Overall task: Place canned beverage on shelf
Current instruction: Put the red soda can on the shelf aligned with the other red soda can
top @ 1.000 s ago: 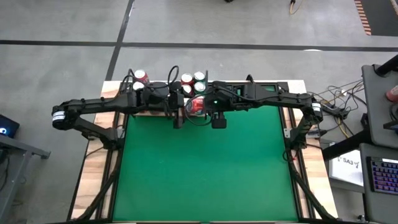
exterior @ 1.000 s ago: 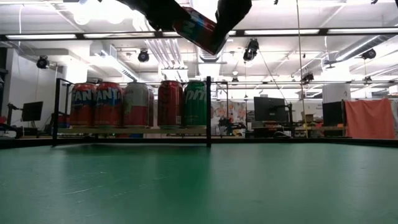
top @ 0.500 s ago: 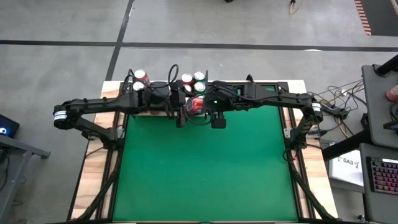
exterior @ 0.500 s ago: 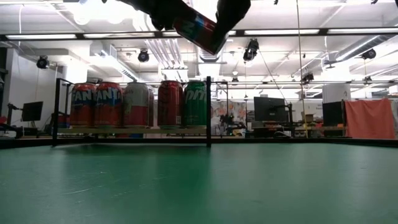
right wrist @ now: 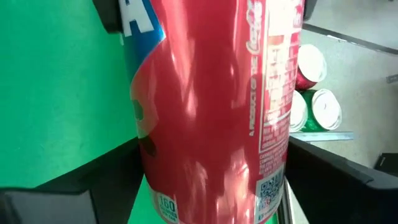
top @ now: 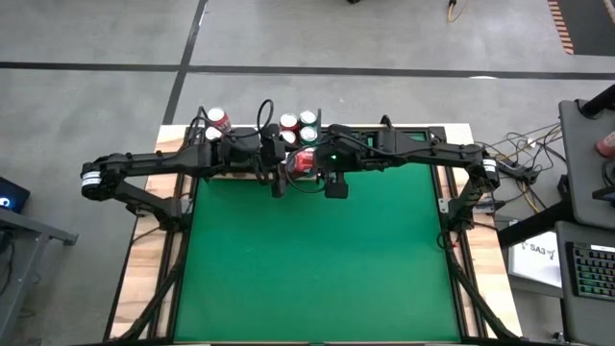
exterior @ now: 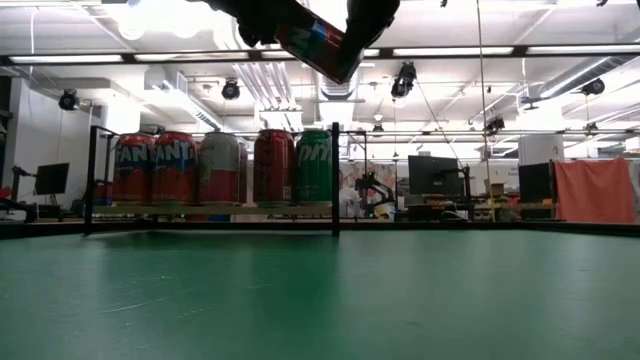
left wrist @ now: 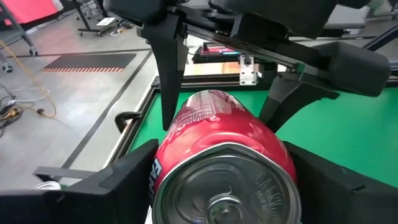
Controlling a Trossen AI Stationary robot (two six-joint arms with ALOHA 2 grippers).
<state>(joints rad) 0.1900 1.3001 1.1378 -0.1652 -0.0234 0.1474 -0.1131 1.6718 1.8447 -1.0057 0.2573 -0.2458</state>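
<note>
A red can (top: pixel 306 159) hangs tilted in the air over the table's far part, just in front of the shelf; it also shows at the top of the low view (exterior: pixel 318 45). My left gripper (top: pixel 285 171) is shut on it; my right gripper (top: pixel 313 165) is opening to let it go. The shelf (exterior: pixel 210 209) is a pale wood panel with black rods at the far edge. Several cans stand on it on their bases: two orange ones (exterior: pixel 155 168), a silver-and-red one, a red one and a green one (exterior: pixel 312 166). My left gripper holds the can at its lid end (left wrist: pixel 186 155), one finger (left wrist: pixel 124 180) on each side of the round wall. The fingers come from the table's left and lie along the can. The can is clear of the table, its lid toward my left wrist. My right gripper is letting go of the can's wall (right wrist: pixel 155 155) between its two fingers (right wrist: pixel 106 174), farther along the can from the lid. The fingers come from above and lie across the can, as the left wrist view shows (left wrist: pixel 169 87). The can is lifted clear and tilted.
The green felt (top: pixel 317 259) stretches toward the near edge with free room. The shelf's black corner rod (exterior: pixel 335 180) stands just right of the green can. Pale wooden strips (top: pixel 144 259) run along the table's sides. A desk with a keyboard (top: pixel 591 269) is off to the right.
Both grippers, with the can between them, have stayed nearly in place. The can keeps its tilt and stays clear of the table.
</note>
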